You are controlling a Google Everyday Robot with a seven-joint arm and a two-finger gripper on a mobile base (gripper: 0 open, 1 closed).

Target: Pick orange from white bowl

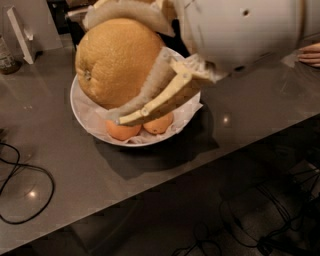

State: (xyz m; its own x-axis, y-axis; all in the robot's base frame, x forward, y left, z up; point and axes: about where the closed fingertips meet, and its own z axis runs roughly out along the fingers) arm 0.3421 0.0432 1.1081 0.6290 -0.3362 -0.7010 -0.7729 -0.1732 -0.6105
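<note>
Camera view is showing the arm [240,30] reaching in from the upper right, its gripper [105,70] clamping the orange [116,52] at upper centre, over the white bowl [82,114]. Its lower finger [155,102] is partly hiding two small oranges [122,131] in the bowl.

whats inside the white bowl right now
Two small oranges sit at the front of the bowl on crinkled paper. The rest of the inside is hidden by the large orange, which the gripper clamps and holds up in front of the bowl.

The end effector [122,65], at upper centre, has cream-yellow fingers [165,97] with pale padding. Its wrist shell [240,40] is smooth, white and rounded, with two dark holes [245,12].
</note>
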